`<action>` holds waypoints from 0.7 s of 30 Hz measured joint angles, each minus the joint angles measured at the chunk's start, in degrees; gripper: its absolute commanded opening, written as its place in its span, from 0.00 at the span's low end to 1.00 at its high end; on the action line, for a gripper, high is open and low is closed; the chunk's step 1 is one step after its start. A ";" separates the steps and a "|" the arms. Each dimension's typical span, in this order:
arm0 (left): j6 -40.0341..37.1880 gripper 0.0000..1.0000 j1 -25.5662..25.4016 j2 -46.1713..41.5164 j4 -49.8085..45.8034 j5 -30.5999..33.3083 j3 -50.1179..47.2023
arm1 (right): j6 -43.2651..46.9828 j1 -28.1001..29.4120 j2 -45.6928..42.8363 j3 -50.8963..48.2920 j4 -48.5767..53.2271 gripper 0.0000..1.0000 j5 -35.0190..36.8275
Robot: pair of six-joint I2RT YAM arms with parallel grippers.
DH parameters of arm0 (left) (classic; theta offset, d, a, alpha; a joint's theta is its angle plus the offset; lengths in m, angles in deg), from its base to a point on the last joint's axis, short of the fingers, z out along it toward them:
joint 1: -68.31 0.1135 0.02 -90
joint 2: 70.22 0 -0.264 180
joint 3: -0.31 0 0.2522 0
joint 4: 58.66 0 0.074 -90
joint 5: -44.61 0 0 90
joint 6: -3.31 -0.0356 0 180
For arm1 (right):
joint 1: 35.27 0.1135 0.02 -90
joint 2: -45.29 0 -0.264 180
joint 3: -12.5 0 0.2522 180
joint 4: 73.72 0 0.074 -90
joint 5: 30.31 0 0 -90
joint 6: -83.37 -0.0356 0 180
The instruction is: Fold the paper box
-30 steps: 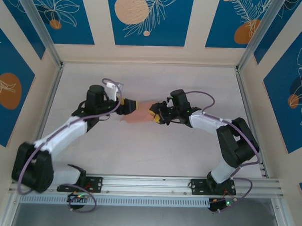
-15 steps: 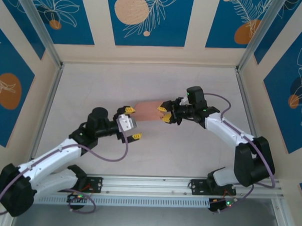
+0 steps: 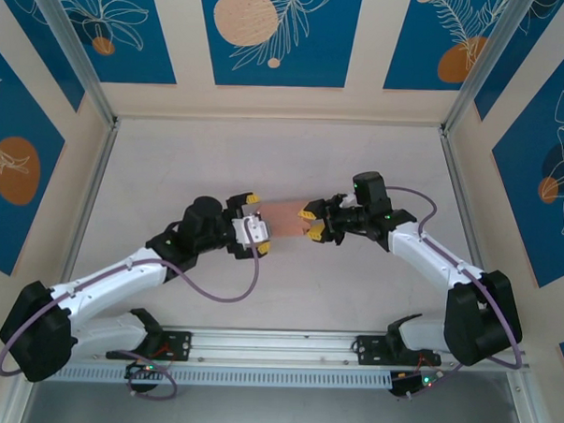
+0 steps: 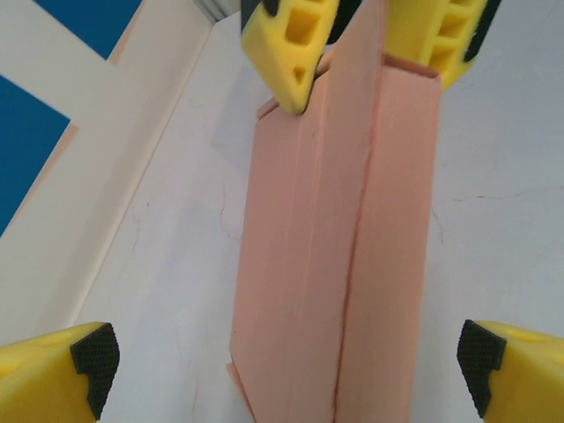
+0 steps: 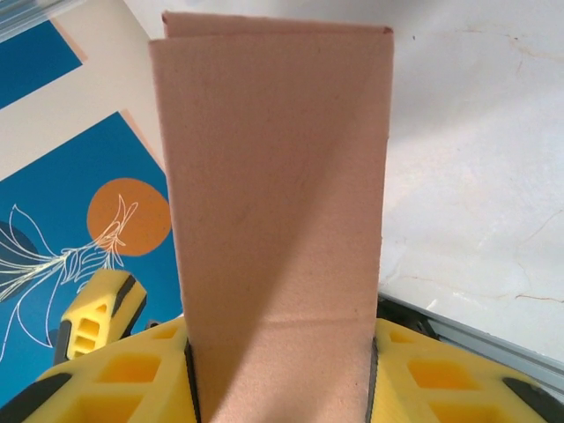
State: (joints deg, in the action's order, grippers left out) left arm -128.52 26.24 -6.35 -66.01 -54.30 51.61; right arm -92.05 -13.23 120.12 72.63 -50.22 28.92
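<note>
box look: we see the paper box (image 3: 286,216) as a salmon-pink card, flattened into a long narrow rectangle. In the left wrist view (image 4: 335,264) a seam runs down its length, with fainter creases beside it. In the right wrist view (image 5: 273,203) its far end shows doubled layers.
box place: near the middle of the table (image 3: 266,155), held up left to right, well away from every edge. It doesn't touch the tabletop.
right gripper (image 3: 311,222): clamped on the box's right end, a yellow finger (image 5: 132,379) on each side of the card.
left gripper (image 3: 260,224): released, fingers spread wide. The box's left end sits between the fingertips (image 4: 84,357) with a gap on both sides.
counts: we count one box, two arms, two grippers, two yellow fingers per gripper.
</note>
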 measured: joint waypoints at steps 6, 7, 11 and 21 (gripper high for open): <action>-0.76 1.00 -2.51 3.67 -0.61 1.46 1.40 | -1.16 0.00 0.02 0.00 -1.64 0.35 -0.50; -0.79 1.00 -2.99 4.68 -0.61 2.19 1.73 | -1.25 0.07 0.02 0.00 -1.84 0.35 -0.63; -1.36 0.90 -4.42 8.26 -1.11 5.14 3.48 | -2.03 0.55 0.07 -0.02 -2.78 0.35 -0.79; -3.06 0.47 -5.51 10.12 -3.04 10.27 5.62 | -3.52 0.87 1.16 -1.55 -5.77 0.36 -1.46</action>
State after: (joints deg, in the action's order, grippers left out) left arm -131.58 20.73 3.77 -69.05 -44.03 57.23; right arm -95.57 -12.35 121.27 71.08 -55.99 27.46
